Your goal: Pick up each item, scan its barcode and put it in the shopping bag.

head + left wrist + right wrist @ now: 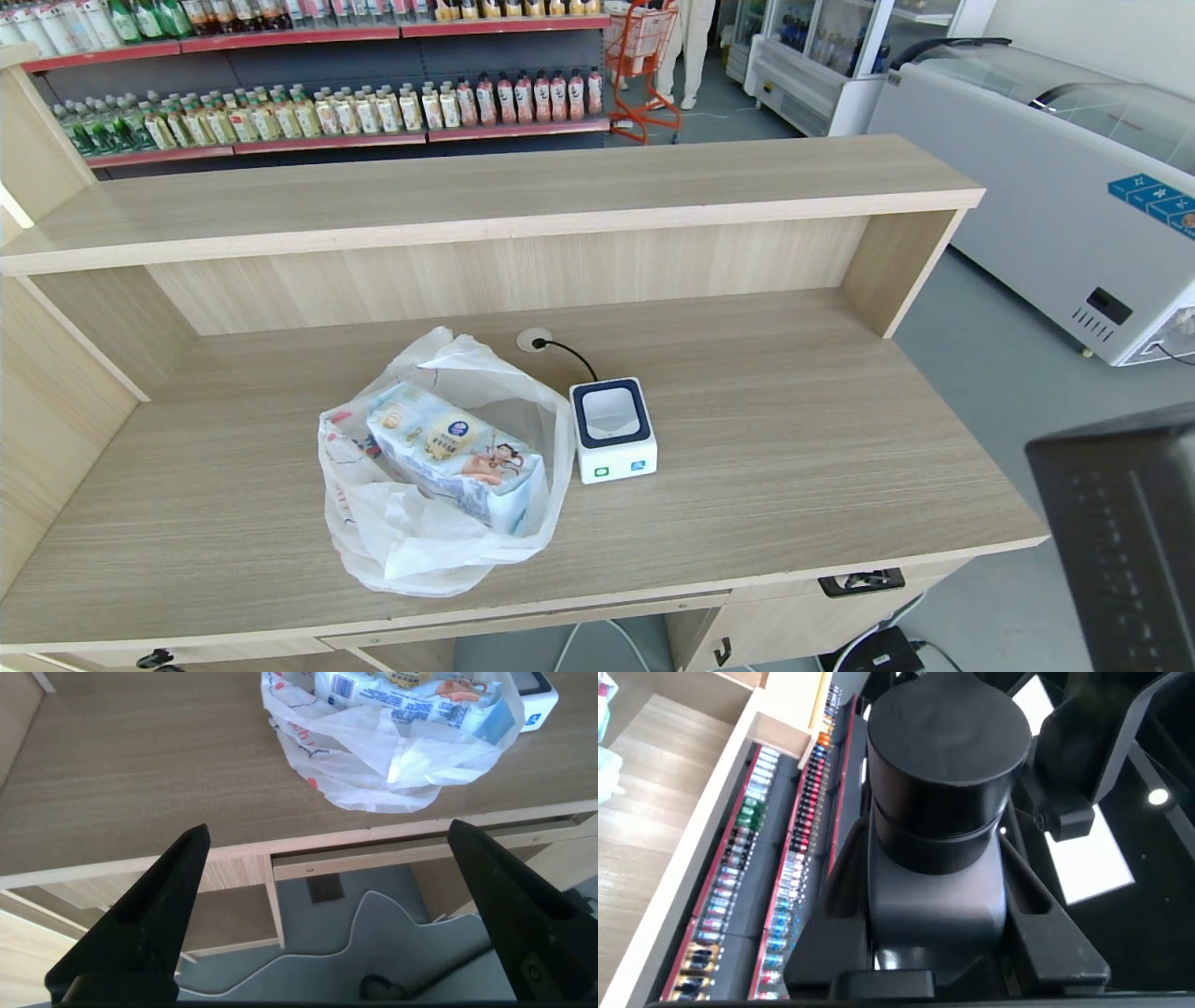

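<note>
Bench (794,448) of pale wood grain, with a raised ledge (467,196) along its far side. A thin white plastic shopping bag (373,541) is laid slumped and open toward the left of the bench's middle, and a soft printed pack in blue and white (457,457) is seen lying tilted inside it, its upper face exposed through the bag's mouth. A white box-shaped barcode scanner (612,429) with a dark blue frame around its window is set just beside the bag, on the robot's right, touching or almost touching the plastic. A black cable (571,353) is led from the scanner's rear to a round grommet (534,339) in the benchtop. The left hand (327,833) is held released, its two black fingers (149,924) spread wide, in front of the bench's near edge and well apart from the bag; nothing is grasped. The right hand (938,975) is closed on a black object. Behind the bench, store shelves of bottled drinks (327,107) are shown, and a chest freezer (1055,177) is placed at the far right.
</note>
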